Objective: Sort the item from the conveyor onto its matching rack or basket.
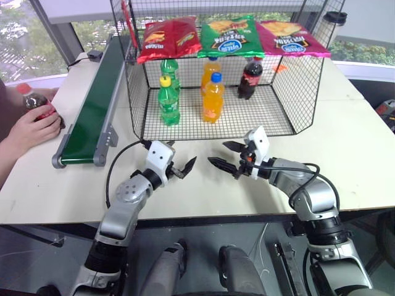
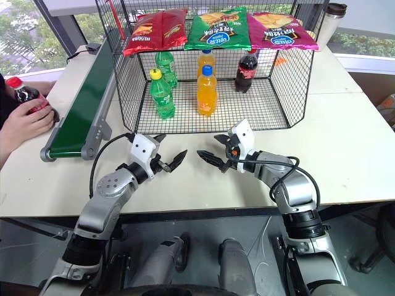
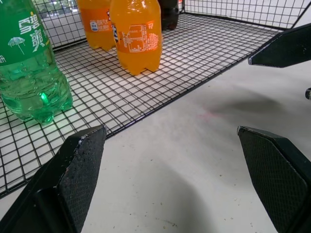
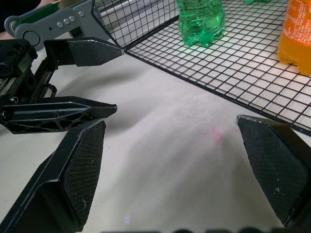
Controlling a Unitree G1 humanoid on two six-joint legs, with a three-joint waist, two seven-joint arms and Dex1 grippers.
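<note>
A person's hand (image 1: 31, 129) holds a small cola bottle (image 1: 34, 102) with a red cap on the table, left of the conveyor's near end. The conveyor (image 1: 92, 111) is a dark green belt with grey rails running away along the left. The black wire cage (image 1: 281, 92) stands behind my grippers; another cola bottle (image 1: 250, 77) stands inside it at the right. My left gripper (image 1: 180, 155) and right gripper (image 1: 223, 154) hover over the table in front of the cage, tips facing each other, both open and empty.
Two green soda bottles (image 1: 168, 102) and two orange ones (image 1: 213, 98) stand in the cage. Red (image 1: 168, 38), green (image 1: 229, 36) and magenta (image 1: 289, 37) snack bags lie on its top. A lidded cup (image 1: 335, 24) stands at the back right.
</note>
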